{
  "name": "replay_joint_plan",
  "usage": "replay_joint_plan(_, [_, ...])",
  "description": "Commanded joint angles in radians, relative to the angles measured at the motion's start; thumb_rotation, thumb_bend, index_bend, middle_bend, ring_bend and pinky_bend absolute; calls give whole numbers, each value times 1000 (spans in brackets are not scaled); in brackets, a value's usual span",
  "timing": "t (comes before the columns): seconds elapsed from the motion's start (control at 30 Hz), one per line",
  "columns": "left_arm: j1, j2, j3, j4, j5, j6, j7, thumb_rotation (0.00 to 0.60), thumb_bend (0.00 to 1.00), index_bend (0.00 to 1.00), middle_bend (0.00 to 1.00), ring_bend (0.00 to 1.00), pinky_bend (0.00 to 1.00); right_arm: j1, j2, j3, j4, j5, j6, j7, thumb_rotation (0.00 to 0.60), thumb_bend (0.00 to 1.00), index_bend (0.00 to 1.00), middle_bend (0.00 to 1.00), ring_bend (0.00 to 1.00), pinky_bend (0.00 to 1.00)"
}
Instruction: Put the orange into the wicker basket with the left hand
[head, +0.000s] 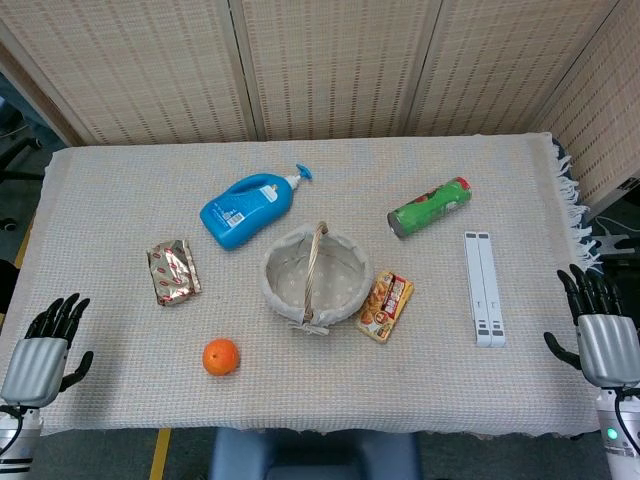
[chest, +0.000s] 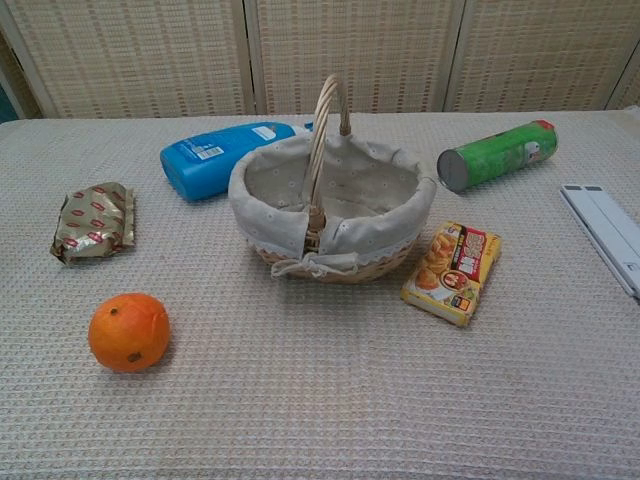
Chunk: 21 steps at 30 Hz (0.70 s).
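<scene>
The lined wicker basket with an upright handle (head: 316, 277) sat at frame centre; the round orange fruit (head: 220, 357) lay lower left of it, well apart. My left hand (head: 42, 350) waited at the lower-left edge, fingers spread and holding nothing; the right hand (head: 600, 330) likewise at lower right. I judged I should come over the orange and clear the handle when lowering. The bench (head: 110, 200) wore a pale woven cloth; reed-panel screens (head: 340, 60) stood behind.
</scene>
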Motion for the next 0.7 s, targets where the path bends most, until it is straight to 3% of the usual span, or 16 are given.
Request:
replay_joint_plan(0.03, [0, 2, 1, -3, 0, -2, 0, 600, 371, 0, 0, 0, 164, -4, -5, 1, -5, 3, 2, -10, 600, 123, 0, 0, 0, 25])
replay_joint_plan(0.4, [-18, 23, 27, -14, 28, -49, -36, 600, 373, 0, 0, 0, 169, 9, 9, -11, 3, -48, -15, 34, 600, 123, 0, 0, 0, 27])
replay_joint_plan(0.53, [-40, 19, 50, -19, 41, -106, -18, 600, 374, 0, 0, 0, 181, 11, -23, 1, 75, -136, 66, 175, 600, 123, 0, 0, 0, 39])
replay_joint_plan(0.7, [-64, -24, 90, -12, 78, -168, 28, 600, 373, 0, 0, 0, 188, -2, -98, 42, 162, -165, 188, 315, 600, 181, 0, 0, 0, 86])
